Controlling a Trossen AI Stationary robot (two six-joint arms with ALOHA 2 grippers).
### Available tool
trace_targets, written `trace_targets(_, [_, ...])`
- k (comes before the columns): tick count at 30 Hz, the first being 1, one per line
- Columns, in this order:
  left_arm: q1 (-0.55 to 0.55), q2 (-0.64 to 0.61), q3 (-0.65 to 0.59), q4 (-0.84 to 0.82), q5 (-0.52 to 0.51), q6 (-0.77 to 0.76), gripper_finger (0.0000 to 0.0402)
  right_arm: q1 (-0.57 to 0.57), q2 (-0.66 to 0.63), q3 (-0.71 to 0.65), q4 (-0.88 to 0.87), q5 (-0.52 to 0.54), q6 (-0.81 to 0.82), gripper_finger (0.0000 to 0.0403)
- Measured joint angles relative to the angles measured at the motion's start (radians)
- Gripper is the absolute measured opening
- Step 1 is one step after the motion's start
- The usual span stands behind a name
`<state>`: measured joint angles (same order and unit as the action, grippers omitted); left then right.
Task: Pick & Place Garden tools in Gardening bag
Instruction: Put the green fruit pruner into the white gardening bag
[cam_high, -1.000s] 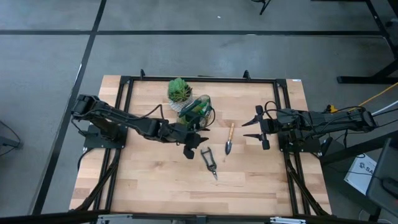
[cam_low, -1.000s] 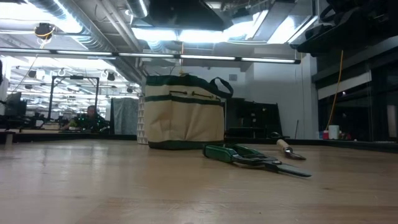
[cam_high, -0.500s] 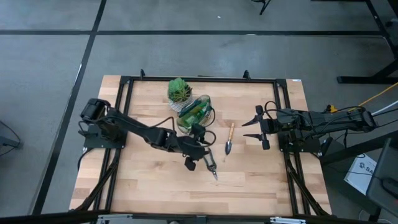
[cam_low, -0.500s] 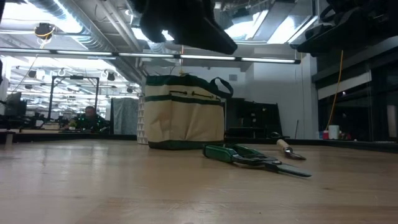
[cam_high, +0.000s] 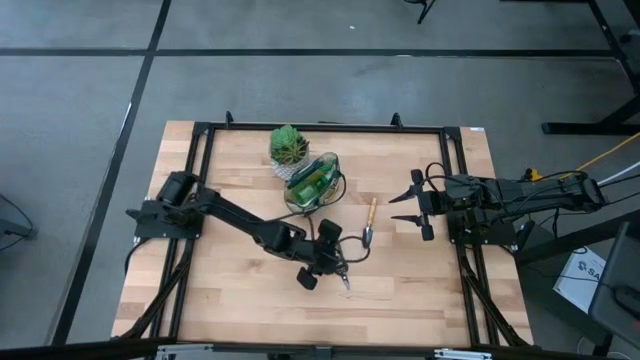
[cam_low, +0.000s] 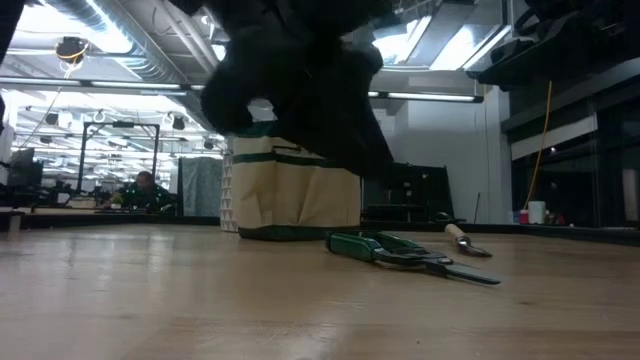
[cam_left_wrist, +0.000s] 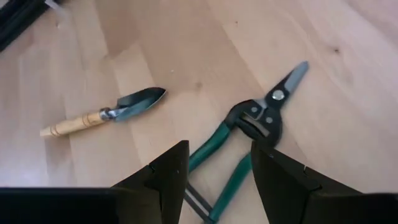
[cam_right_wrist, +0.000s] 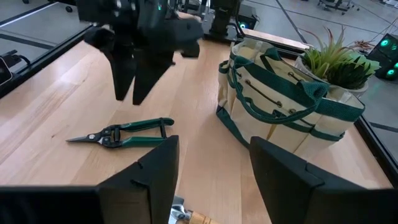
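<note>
Green-handled pruning shears (cam_left_wrist: 249, 146) with grey metal blades lie flat on the pale wooden table (cam_high: 240, 300), and we note the left gripper (cam_left_wrist: 214, 168) poised directly above their handles, its two dark fingers (cam_left_wrist: 166, 174) spread apart with nothing between them. In the high view that gripper (cam_high: 325, 262) sits at mid-table, reached out from the left side, over the shears (cam_high: 341, 271). We find a wooden-handled metal trowel (cam_high: 369, 223) lying just beside the shears, towards the right arm, apart from them. A beige canvas bag with dark green trim (cam_right_wrist: 280, 112) stands upright towards the far edge of the table, near the shears but not touching, and a green plant in a white pot (cam_high: 289, 150) stands just behind it. The right gripper (cam_high: 412, 203) waits at the right side of the table, well apart from the tools, its fingers (cam_right_wrist: 149, 171) open and empty.
</note>
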<state>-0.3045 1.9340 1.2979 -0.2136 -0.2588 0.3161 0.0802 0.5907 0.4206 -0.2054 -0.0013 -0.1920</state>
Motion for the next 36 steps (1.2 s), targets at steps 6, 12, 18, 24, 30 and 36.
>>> trace_targets(6, [0.014,0.030,0.005,-0.009,0.064,-0.034,0.0168,0.000,0.000,0.000,0.000,0.000,0.000,0.0201])
trace_targets(12, [0.036,0.076,0.005,-0.027,0.104,-0.071,0.0168,0.000,0.000,0.000,0.000,0.000,0.000,0.0201])
trace_targets(18, [0.048,0.121,0.005,-0.033,0.115,-0.087,0.0168,0.000,0.000,0.000,0.000,0.000,0.000,0.0201])
trace_targets(24, [0.051,0.137,0.008,-0.029,0.144,-0.141,0.0146,0.000,0.000,0.000,0.000,0.000,0.000,0.0201])
trace_targets(30, [0.051,0.139,0.008,-0.030,0.165,-0.212,0.0072,0.000,0.000,0.000,0.000,0.000,0.000,0.0201])
trace_targets(36, [0.051,0.140,0.007,-0.034,0.177,-0.291,0.0024,0.000,0.000,0.000,0.000,0.000,0.000,0.0201])
